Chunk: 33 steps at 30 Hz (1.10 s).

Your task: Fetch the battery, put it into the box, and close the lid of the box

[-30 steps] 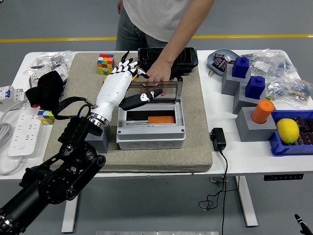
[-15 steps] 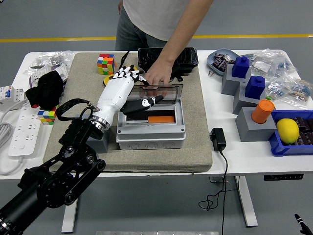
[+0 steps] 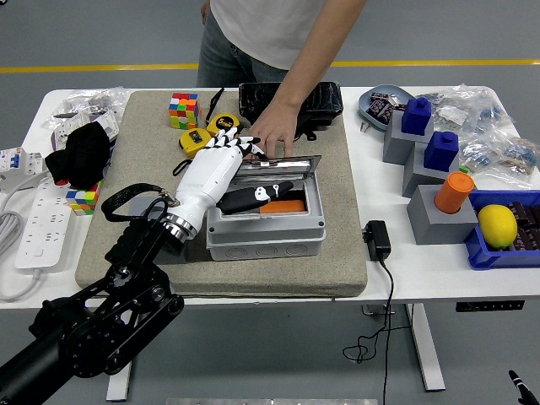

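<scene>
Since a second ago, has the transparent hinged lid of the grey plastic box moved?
Yes. The lid has swung down toward the box, under the robot's left hand; the orange battery inside stays put.

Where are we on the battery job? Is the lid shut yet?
Done: the orange battery lies inside the grey box. In hand: the left hand rests on the clear lid, which is lowered but not shut; a person's hand steadies the far edge. Left: pressing the lid fully closed.
</scene>
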Motion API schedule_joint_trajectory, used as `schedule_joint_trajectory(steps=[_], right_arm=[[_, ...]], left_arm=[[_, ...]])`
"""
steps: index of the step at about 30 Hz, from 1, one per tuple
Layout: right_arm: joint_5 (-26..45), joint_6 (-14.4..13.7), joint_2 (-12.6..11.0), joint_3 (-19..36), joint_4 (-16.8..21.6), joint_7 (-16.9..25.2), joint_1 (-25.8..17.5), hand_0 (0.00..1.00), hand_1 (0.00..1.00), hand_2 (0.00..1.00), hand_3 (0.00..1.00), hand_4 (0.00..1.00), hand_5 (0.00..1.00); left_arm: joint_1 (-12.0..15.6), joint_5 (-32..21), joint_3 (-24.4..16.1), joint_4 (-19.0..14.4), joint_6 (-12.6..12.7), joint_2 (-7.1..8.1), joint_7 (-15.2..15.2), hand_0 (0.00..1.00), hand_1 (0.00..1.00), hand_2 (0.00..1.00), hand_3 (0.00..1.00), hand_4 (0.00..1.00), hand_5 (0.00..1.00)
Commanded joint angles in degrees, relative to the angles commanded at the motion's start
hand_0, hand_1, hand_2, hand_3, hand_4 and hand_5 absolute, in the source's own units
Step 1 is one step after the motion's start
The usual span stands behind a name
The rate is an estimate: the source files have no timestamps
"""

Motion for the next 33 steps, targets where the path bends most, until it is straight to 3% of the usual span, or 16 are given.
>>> schedule_joint_trajectory(steps=[16,27,33], right_arm=[[-0.31,0.0,0.05,0.35,0.0,-0.05,-0.31,0.875,0.856,0.808,0.86,0.998,0.998],[-0.13,-0.03,-0.07,0.32,0.0,0.01,0.0,0.876,0.855,0.808,0.86,0.998,0.998],[-0.02,-0.05,-0.11,0.21,0.0,0.05,0.05,0.875,0.855,0.808,0.859,0.998,0.998]], left_arm=[[1.54,-0.53,4.6,-1.89,-1.3,1.05,0.86,0.998,0.998,0.837,0.602,0.998,0.998],[1.58,-0.92,4.9,-1.75,-2.16,1.13,0.99,0.998,0.998,0.835,0.597,0.998,0.998],[1.45,-1.38,6.61,-1.54,-3.95,1.23,1.92,0.998,0.998,0.835,0.596,0.998,0.998]])
